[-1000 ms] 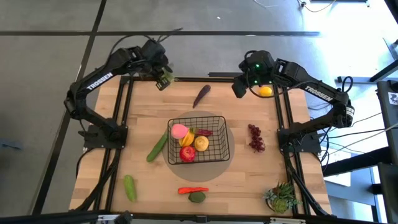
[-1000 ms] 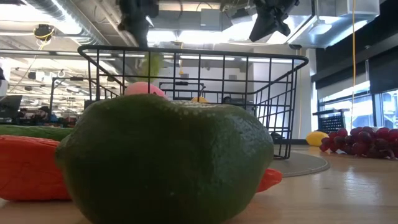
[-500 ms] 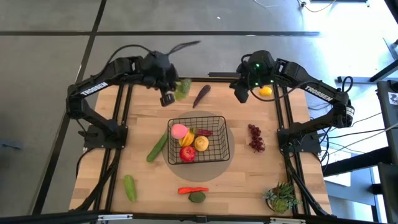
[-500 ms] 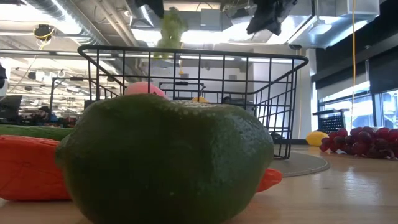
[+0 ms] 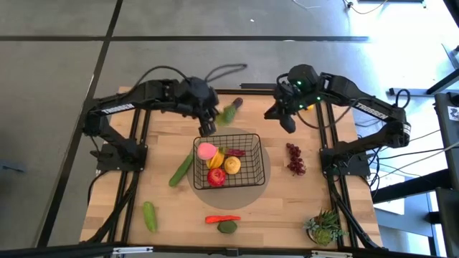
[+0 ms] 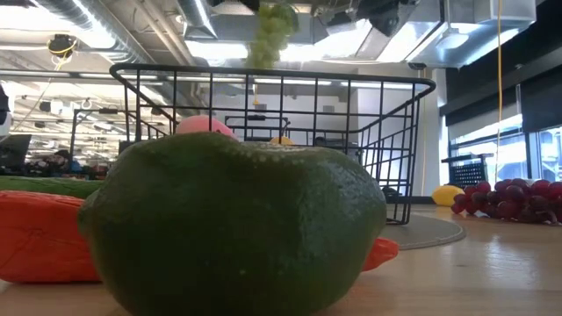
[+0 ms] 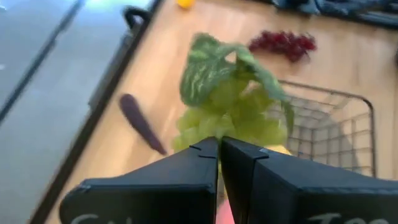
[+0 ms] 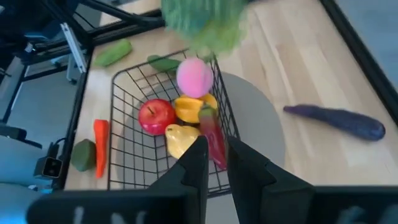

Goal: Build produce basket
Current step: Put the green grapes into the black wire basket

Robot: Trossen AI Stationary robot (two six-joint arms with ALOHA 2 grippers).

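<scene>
The black wire basket [image 5: 228, 162] stands mid-table on a grey round mat, holding a pink peach [image 8: 194, 74], a red apple [image 8: 155, 116], yellow lemons [image 8: 189, 109] and a dark red piece. My left gripper [image 5: 219, 119] hangs above the basket's far rim, shut on the green grapes [image 5: 230, 113], which the low view shows high over the rim [image 6: 270, 31]. My right gripper [image 5: 287, 123] hovers off the basket's far right corner; a narrow gap shows between its fingers [image 8: 217, 155], nothing in it. A purple eggplant [image 8: 336, 121] lies on the table beyond the basket. My left gripper pinches the grape bunch at its near end [image 7: 216, 132] between its two fingers. The fingers slant down from the table's far left. Grapes and leaf [image 7: 208, 62] stick out past the fingertips, lifted clear of table and basket.
Dark red grapes [image 5: 294, 158] and a lemon [image 6: 447, 195] lie right of the basket. Left of it lie two cucumbers [image 5: 181, 170] [image 5: 149, 216]. A red chilli [image 5: 222, 218] and a green fruit [image 5: 227, 227] lie near the front edge. A potted plant [image 5: 326, 226] stands front right.
My left gripper has carried the green grapes from the table's far left corner toward the right and the basket, turning as it went. The grapes have stayed lifted. My right gripper has rolled and shifted slightly toward the basket.
</scene>
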